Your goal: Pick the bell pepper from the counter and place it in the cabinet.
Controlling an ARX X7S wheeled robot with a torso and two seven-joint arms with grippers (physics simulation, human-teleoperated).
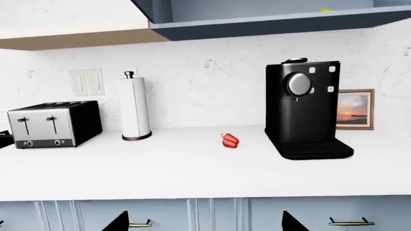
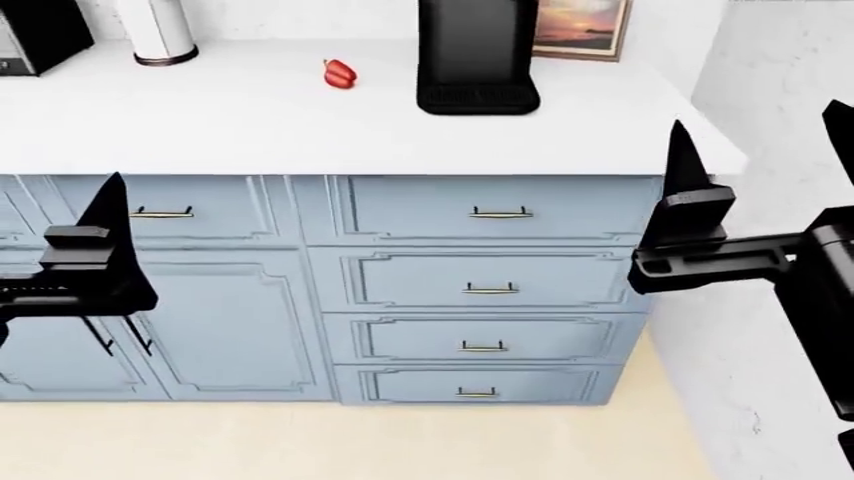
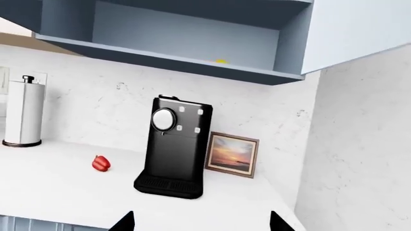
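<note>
The small red bell pepper (image 2: 339,73) lies on the white counter (image 2: 267,125), just left of the black coffee machine (image 2: 477,55). It also shows in the left wrist view (image 1: 230,140) and the right wrist view (image 3: 101,163). The open blue upper cabinet (image 3: 180,33) hangs above the coffee machine, and its underside shows in the left wrist view (image 1: 257,21). My left gripper (image 1: 205,224) is open and empty, low in front of the drawers, one finger (image 2: 110,225) showing. My right gripper (image 2: 758,125) is open and empty, near the counter's right end.
A paper towel roll (image 1: 134,108) and a toaster (image 1: 55,124) stand left of the pepper. A framed sunset picture (image 3: 232,155) leans behind the coffee machine. A small yellow thing (image 3: 221,61) sits in the cabinet. A white side wall (image 2: 787,60) bounds the counter's right end. Blue-grey drawers (image 2: 487,290) lie below.
</note>
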